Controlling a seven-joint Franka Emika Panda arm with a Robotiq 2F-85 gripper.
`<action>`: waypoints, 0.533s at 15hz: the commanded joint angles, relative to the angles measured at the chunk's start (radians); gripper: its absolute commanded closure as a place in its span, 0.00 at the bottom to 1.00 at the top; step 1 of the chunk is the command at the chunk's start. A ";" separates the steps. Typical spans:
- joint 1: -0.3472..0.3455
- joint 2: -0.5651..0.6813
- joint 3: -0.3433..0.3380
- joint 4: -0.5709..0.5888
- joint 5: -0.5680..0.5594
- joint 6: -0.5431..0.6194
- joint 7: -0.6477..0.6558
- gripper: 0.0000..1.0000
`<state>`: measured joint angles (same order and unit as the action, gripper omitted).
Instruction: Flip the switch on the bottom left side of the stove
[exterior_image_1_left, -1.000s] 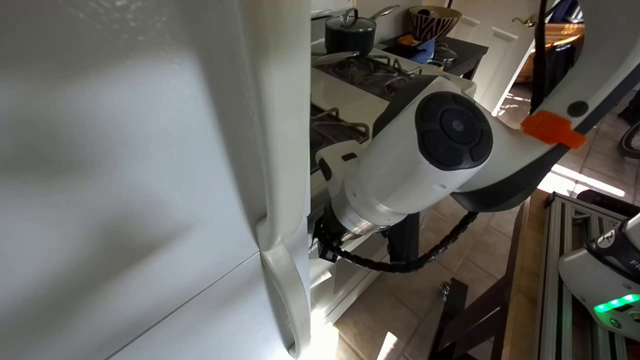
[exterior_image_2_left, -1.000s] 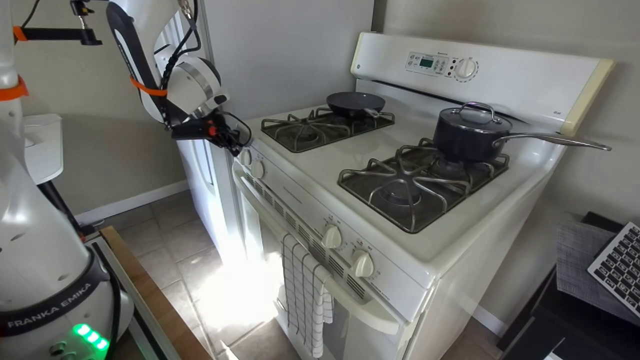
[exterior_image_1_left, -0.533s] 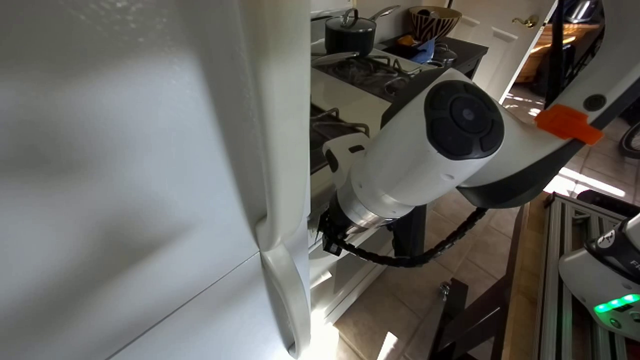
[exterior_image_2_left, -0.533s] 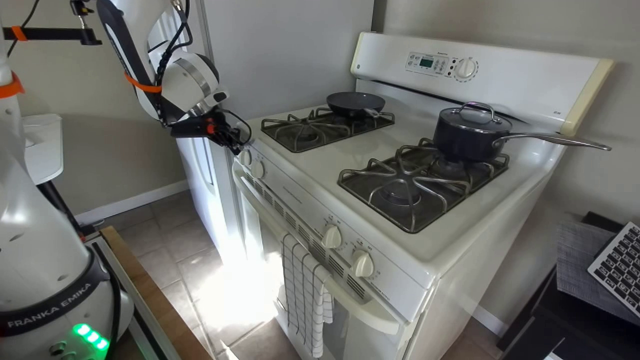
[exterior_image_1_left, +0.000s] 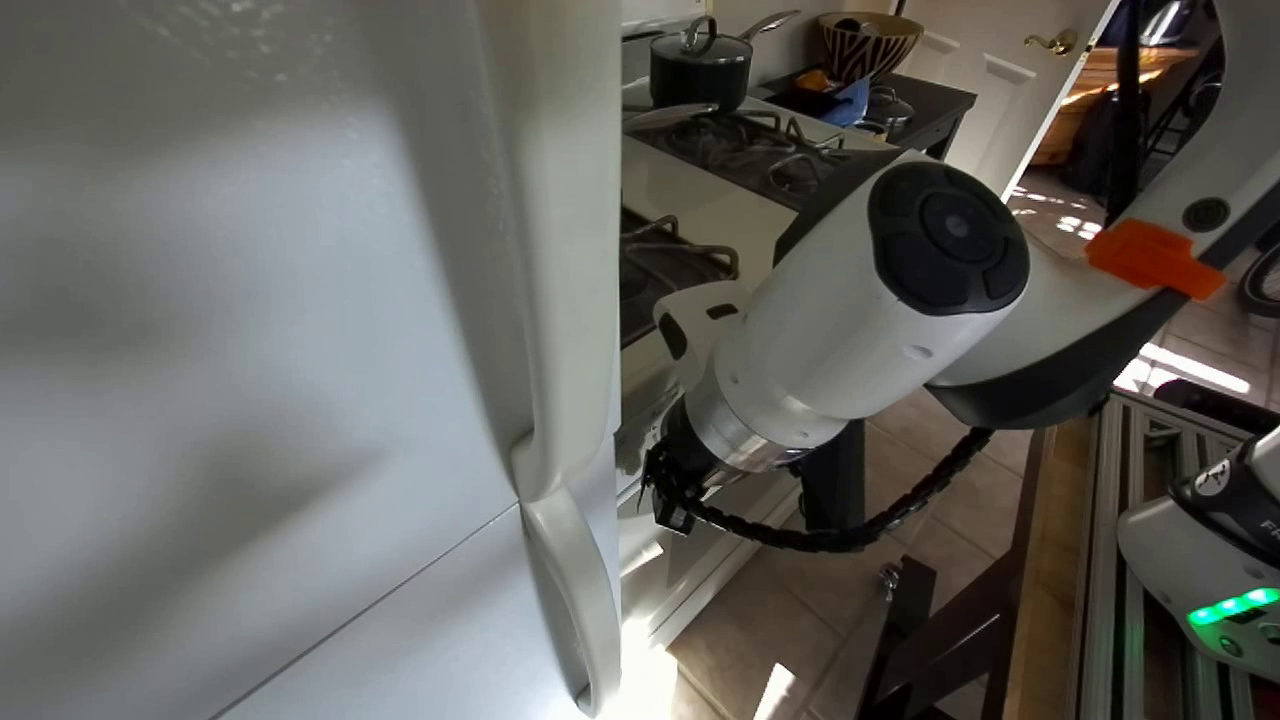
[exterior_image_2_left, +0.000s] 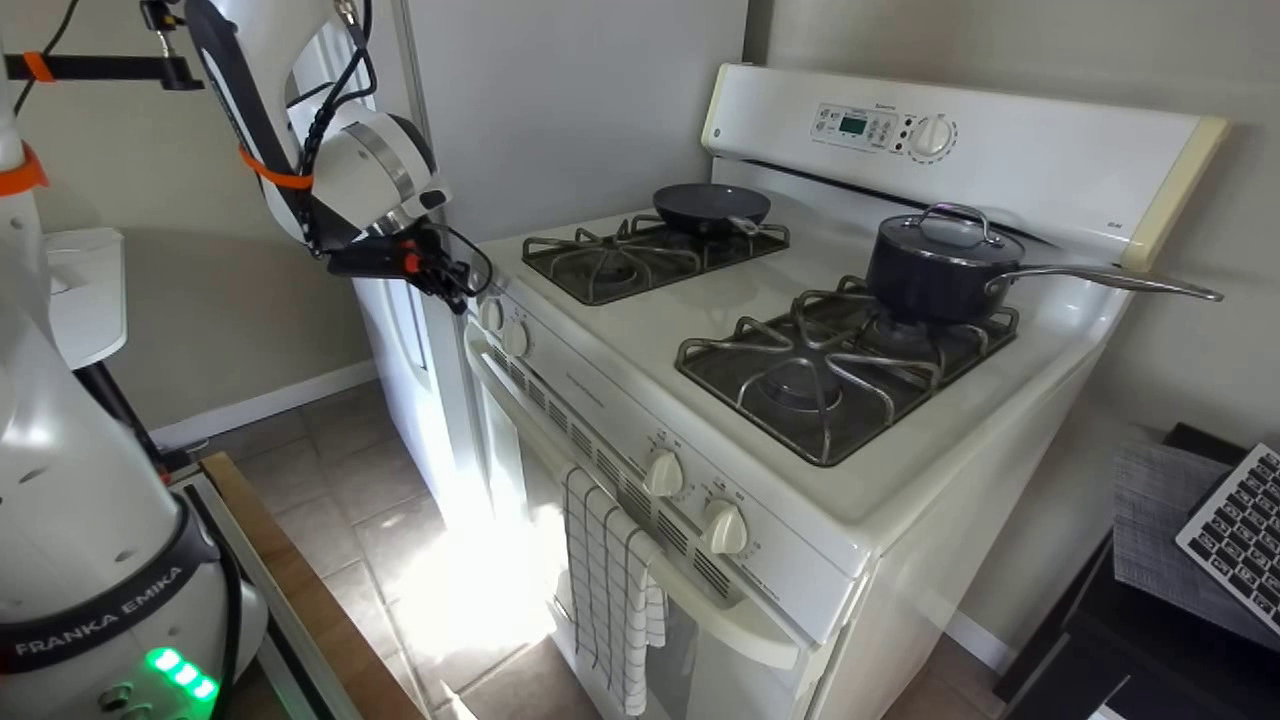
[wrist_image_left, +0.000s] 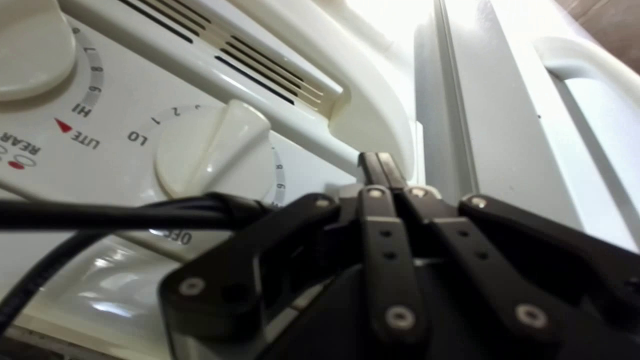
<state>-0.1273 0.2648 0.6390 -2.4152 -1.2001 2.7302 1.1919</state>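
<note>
End effector (wrist_image_left: 381, 167) slightly farther back from stove (exterior_image_2_left: 690, 305).

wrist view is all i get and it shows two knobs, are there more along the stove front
Observer: Yes, farther right as you face the stove there are an inner knob and an outer knob.

Operator: ok, any cookware on the left burners

Observer: A dark frying pan sits on the back left one.

Operator: anything hanging off the oven handle

Observer: A checked towel hangs over the handle.
</note>
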 joint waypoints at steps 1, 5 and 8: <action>-0.004 -0.020 0.000 -0.013 -0.014 0.063 0.049 1.00; -0.003 -0.024 -0.004 -0.007 -0.005 0.049 0.053 1.00; -0.004 -0.026 -0.005 -0.007 -0.003 0.045 0.053 1.00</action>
<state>-0.1301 0.2602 0.6367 -2.4069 -1.2007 2.7538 1.1820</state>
